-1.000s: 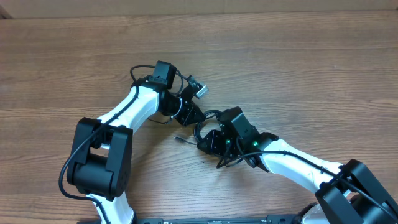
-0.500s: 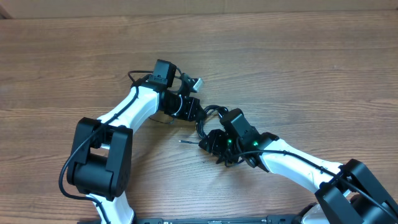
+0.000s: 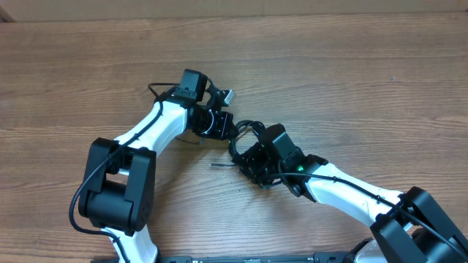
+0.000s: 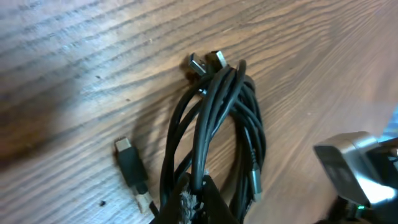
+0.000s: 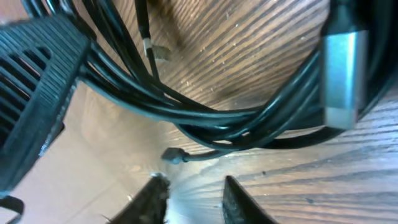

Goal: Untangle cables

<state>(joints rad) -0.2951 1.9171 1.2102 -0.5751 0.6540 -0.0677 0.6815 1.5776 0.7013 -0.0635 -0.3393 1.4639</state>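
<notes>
Well, left gripper [image 4: 191, 202]: pressed together on the cables [image 4: 217, 118], with several strands pinched at once right at my fingertips. I judged this grip was there to anchor the bundle while my other arm worked.
Coil: thin black cords ran out from those fingertips in a loose loop across the table [image 4: 62, 62], lying over one another. I could not tell how many cords there were.
Black plug [image 4: 127, 163]: lay on the wood close beside my left fingers, to one side of the loop and apart from it. As a free end, it looked the easiest one to draw out.
Far plugs [image 4: 202, 62]: two metal ends sat side by side at the far tip of the loop, touching the strands, the furthest point from my left grip.
Right gripper [image 5: 189, 202]: fingers stood apart with bare wood between them, pinching nothing. It sat low to the table, poised for a strand rather than holding one.
Beyond the right fingertips: the curve of the bundle passed just past them, and one small loose tip [image 5: 171, 155] lay nearest.
Silver plug [image 5: 339, 74]: farther out and off to the side of my right fingers, against the strands.
Judgement: closing on the whole curve would have gathered the tangle again, so one cord had to be singled out.
</notes>
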